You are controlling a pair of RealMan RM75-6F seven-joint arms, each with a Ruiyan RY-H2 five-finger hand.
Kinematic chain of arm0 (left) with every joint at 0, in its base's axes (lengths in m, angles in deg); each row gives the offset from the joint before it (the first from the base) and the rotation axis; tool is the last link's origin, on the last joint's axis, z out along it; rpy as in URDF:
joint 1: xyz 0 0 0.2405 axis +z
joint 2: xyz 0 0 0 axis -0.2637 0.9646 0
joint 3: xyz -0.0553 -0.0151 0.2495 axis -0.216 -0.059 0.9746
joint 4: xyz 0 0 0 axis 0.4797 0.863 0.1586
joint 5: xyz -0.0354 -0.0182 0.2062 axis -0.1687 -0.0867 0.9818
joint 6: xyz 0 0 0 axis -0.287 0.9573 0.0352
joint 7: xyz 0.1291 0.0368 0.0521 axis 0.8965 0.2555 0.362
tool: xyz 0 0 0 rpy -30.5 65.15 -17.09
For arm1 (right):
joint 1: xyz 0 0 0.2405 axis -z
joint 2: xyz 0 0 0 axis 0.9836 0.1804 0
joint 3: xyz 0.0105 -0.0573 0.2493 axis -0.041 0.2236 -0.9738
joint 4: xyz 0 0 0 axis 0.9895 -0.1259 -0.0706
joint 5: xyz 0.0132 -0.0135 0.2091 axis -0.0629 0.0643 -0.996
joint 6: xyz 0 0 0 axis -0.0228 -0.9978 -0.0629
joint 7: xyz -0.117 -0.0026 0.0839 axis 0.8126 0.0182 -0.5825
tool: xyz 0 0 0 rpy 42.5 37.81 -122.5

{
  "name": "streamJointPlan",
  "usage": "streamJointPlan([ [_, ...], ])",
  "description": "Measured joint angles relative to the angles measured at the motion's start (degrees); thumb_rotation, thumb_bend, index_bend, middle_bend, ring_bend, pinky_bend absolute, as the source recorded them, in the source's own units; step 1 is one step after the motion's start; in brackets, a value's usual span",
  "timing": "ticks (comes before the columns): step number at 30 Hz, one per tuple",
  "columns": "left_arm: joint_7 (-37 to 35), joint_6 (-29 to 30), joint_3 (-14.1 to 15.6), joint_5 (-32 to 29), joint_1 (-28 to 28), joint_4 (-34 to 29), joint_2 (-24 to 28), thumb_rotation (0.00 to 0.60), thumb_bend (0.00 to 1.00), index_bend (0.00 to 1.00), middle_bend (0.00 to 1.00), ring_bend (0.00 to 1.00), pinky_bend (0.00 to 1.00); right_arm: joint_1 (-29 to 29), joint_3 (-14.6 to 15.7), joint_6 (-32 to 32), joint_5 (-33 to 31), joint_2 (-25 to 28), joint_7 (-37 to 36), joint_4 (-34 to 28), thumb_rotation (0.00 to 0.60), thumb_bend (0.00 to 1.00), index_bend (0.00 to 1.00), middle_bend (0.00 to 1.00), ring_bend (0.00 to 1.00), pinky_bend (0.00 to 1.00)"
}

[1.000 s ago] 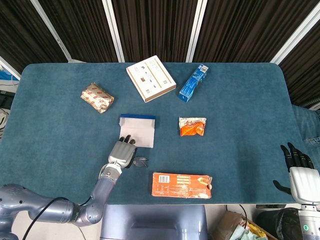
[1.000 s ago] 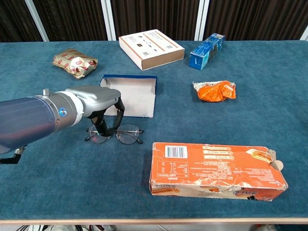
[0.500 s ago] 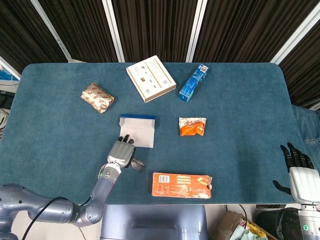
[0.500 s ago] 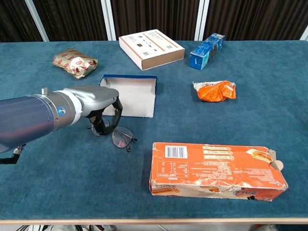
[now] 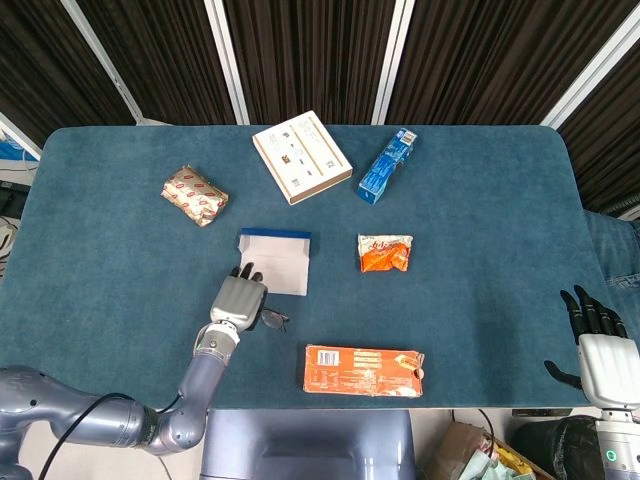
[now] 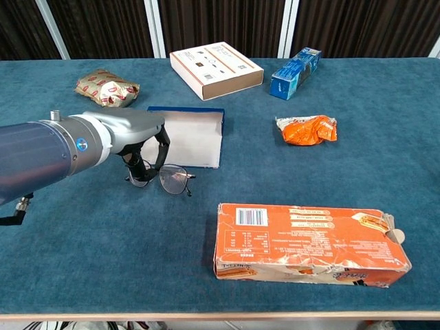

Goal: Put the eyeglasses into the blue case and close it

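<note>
Left hand (image 6: pixel 130 134) pinching glasses (image 6: pixel 165 179) (lifted, tilted), left-centre | case (image 6: pixel 189 134) open, just above them on desk (image 6: pixel 330 179) | right hand (image 5: pixel 598 335) spread, lower right, holding nothing

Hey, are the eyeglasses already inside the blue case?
No, the eyeglasses are in front of the open blue case, outside it, with the left hand holding them.

left hand (image 6: pixel 141 134) fingers curled down; right hand (image 5: pixel 603 345) open, idle
</note>
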Motion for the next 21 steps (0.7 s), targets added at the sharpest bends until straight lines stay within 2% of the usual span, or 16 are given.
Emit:
streamJointPlan([
  [7,3.45,5.31,-1.72,0.92,-1.42,-0.96,-0.79,0.600,0.42,0.56,0.22,0.03,0.09,-0.01,0.10,-0.03,0.14,0.03,-0.01,-0.03,0.600,0.21,0.05,0.02,0.12,0.16],
  [11,4.85,7.13,-4.10,0.52,-2.44,-0.47,-1.82,0.600,0.42,0.56,0.22,0.03,0.09,0.06,0.09,0.11,0.11,0.02,0.02,-0.03,0.600,0.21,0.05,0.02,0.12,0.16],
  [21,5.79,8.02,-8.53,-1.03,-4.50,5.34,-5.20,0.600,0.42,0.57,0.22,0.03,0.09,0.10,0.09,0.05,-0.13,-0.02,0.12,-0.10,0.600,0.22,0.04,0.02,0.12,0.16],
])
